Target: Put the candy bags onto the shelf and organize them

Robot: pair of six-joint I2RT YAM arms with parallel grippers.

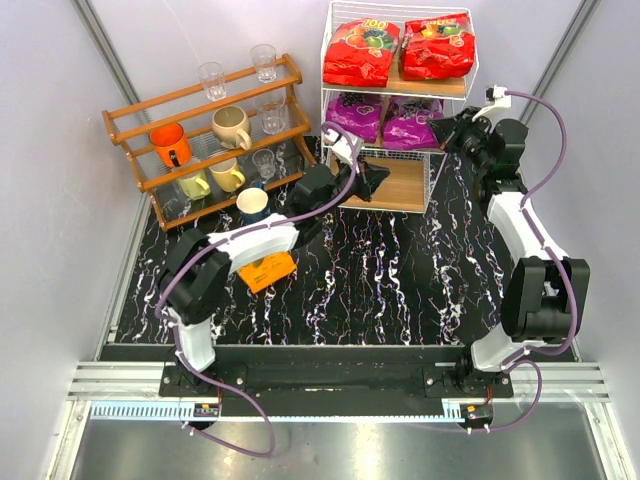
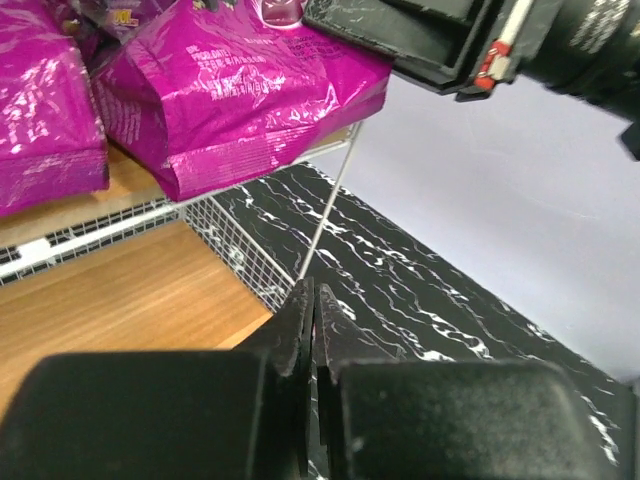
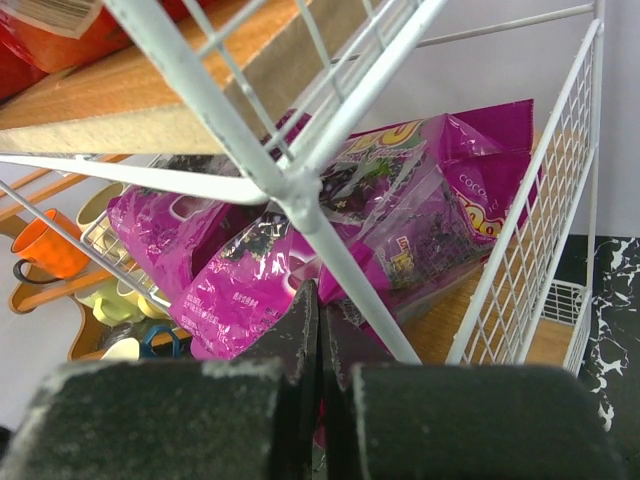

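Sorted by colour on the shelf (image 1: 428,190): red bags (image 1: 362,52) on top, purple bags (image 1: 385,118) on the middle tier, bottom tier bare, likely for the orange bag (image 1: 268,271) lying on the bench (image 1: 400,270) under the left arm. Left gripper (image 2: 314,300) pinched together, empty, at the bottom tier; right gripper (image 3: 318,300) likewise, beside the purple bags.

Plain pale walls (image 1: 50,120); black white-veined tabletop (image 1: 400,280); aluminium rail (image 1: 110,378) in front.

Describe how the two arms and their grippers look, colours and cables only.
Both arms alternate white links with chunky black joints: left arm, right arm. A thin purple cable loops loosely along each. The left gripper and right gripper have flat matte black fingers, the right pair dusted with grey scuffs.
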